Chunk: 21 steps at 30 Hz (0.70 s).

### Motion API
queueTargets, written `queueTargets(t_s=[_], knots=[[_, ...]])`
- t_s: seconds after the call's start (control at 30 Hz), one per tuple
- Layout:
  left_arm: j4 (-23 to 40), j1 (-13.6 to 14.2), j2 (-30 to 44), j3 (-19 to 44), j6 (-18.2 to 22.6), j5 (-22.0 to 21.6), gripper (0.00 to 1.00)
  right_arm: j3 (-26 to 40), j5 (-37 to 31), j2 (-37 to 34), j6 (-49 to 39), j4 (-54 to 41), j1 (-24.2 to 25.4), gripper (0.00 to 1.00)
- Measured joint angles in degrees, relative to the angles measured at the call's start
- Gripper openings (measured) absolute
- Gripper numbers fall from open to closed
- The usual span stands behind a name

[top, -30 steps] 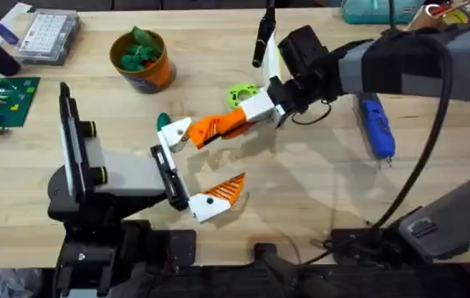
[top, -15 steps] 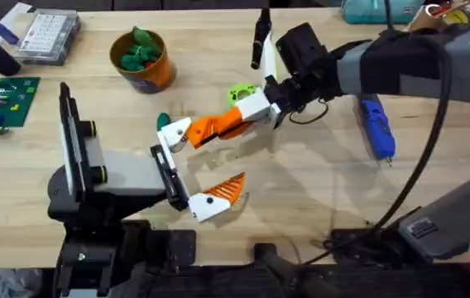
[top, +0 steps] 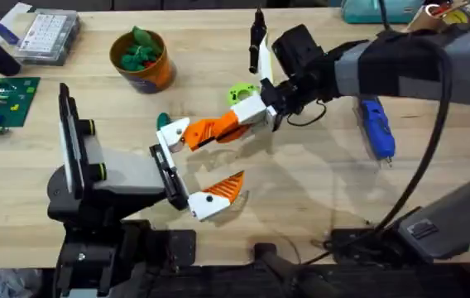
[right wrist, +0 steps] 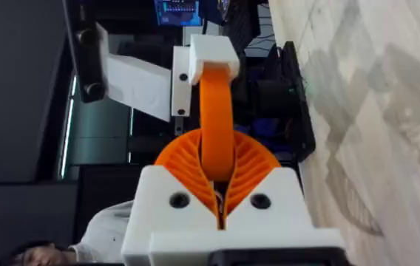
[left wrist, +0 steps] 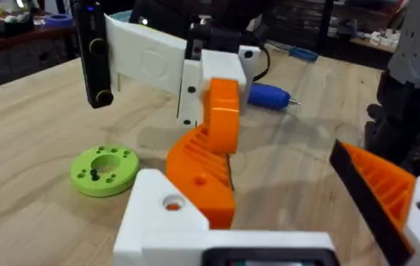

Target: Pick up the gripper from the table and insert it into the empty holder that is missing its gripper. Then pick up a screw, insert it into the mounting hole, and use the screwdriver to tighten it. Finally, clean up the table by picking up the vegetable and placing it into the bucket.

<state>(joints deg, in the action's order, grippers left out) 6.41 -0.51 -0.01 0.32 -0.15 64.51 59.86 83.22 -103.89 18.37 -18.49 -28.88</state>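
Orange finger [top: 203, 132] is clamped in the right gripper [top: 233, 121], pads pinched tight on it and off the table. It sits mid-table, just right of the holder [top: 175, 131].

Key relation: the holder lies straight off the finger's free end, on the side away from the right gripper. The finger's long axis runs along the line from gripper to holder, dipping slightly toward the robot at the holder end. The two are touching. In the left wrist view the finger [left wrist: 199, 174] butts into the holder [left wrist: 166, 218], and orange shows through the mounting hole, so I'd judge it at least partly in. Can't tell whether it's fully seated.

Left gripper [top: 199, 161] is spread wide and carrying nothing loose. The holder is one side, its own orange-tipped bracket [top: 217, 194] the other, well apart.

Next move is probably a short push along that same axis. Any yaw would likely jam it in the socket. The right arm is the one doing the work and the left just presents the holder.

Screwdriver [top: 376, 126] lies on the table on the right, beside the right arm. Bucket [top: 159, 76] is at the back, left of centre.
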Motion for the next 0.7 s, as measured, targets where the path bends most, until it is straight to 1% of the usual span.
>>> queueTargets(t_s=[0.1, 0.2, 0.23, 0.27, 0.47, 0.7], knots=[[0.0, 0.0, 0.0, 0.0, -0.1, -0.2, 0.988, -0.4, -1.0, 0.8, 2.3, 2.7, -0.1, 0.017], [-0.3, -0.3, 0.0, 0.0, 0.0, -1.7, 0.988, -0.8, -2.2, 1.3, 5.9, 9.1, -0.7, 0.017], [-0.5, -0.6, 0.0, -0.1, 0.0, -2.8, 0.988, -0.8, -2.9, 1.3, 8.2, 12.3, -1.2, 0.017], [-0.5, -0.8, 0.0, -0.1, -0.1, -3.2, 0.988, -0.8, -3.3, 1.3, 9.3, 13.3, -1.5, 0.017], [-0.7, -1.2, 0.0, -0.1, -0.3, -4.5, 0.988, -0.8, -4.6, 1.3, 14.5, 15.3, -2.3, 0.017], [-0.6, -1.2, 0.0, -0.1, -0.7, -4.6, 0.988, -0.8, -4.9, 1.2, 15.7, 16.4, -2.4, 0.017]])
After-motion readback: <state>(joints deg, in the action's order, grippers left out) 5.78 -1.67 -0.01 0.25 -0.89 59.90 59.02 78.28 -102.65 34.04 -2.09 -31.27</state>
